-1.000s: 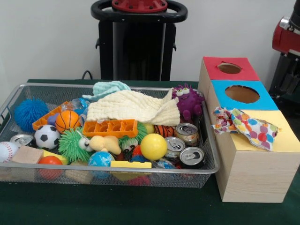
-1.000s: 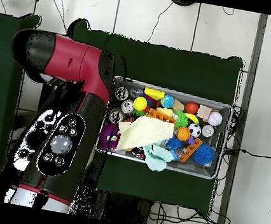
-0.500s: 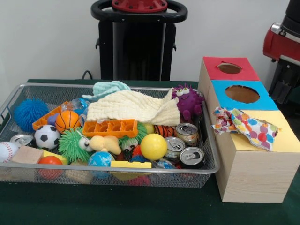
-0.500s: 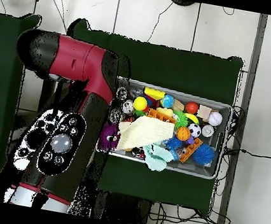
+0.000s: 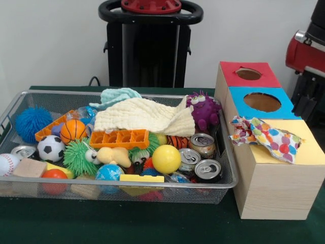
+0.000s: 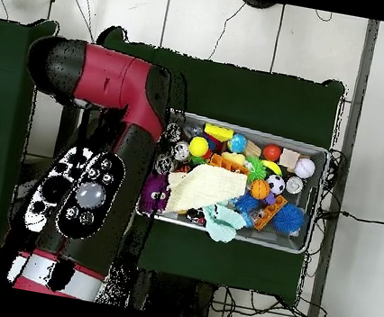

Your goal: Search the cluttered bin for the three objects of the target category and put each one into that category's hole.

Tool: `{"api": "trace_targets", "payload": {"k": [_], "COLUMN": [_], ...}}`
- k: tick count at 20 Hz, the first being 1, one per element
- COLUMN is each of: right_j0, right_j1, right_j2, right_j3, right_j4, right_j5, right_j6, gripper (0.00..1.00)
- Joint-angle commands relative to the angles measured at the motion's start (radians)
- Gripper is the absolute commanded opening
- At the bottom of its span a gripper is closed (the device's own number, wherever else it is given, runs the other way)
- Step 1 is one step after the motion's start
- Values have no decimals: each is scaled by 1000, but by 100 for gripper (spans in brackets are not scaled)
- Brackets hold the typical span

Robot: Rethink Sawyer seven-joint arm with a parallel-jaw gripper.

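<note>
bin point(image 5: 226, 152): wire basket stood just beside the wooden box point(image 5: 274, 188); heaped with balls, cans and toys
cloths: cream cloth point(image 5: 144, 116) lay across the heap, teal cloth point(image 5: 118, 95) behind it; spotted cloth point(image 5: 266, 136) hung part-way out of the yellow hole
arm point(image 6: 101, 177): over the box end
gripper: hidden; grip state could not be told
advice: judged best to push the spotted cloth the rest of the way into the yellow hole

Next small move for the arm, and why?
Probably swing the red and black arm across to above the spotted fabric scrap: it still drapes the wooden box's yellow section, part-way out of the hole.
</note>
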Motion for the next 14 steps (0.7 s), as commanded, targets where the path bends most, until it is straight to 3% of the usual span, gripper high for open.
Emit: {"api": "trace_targets", "payload": {"k": [1,14], "right_j0": [-69,-100], "right_j1": [95,126], "right_j2": [76,110], "right_j3": [5,26], "right_j4": [-14,-11], "right_j5": [-135,-227], "right_j6": [193,142], "gripper": [0,0]}}
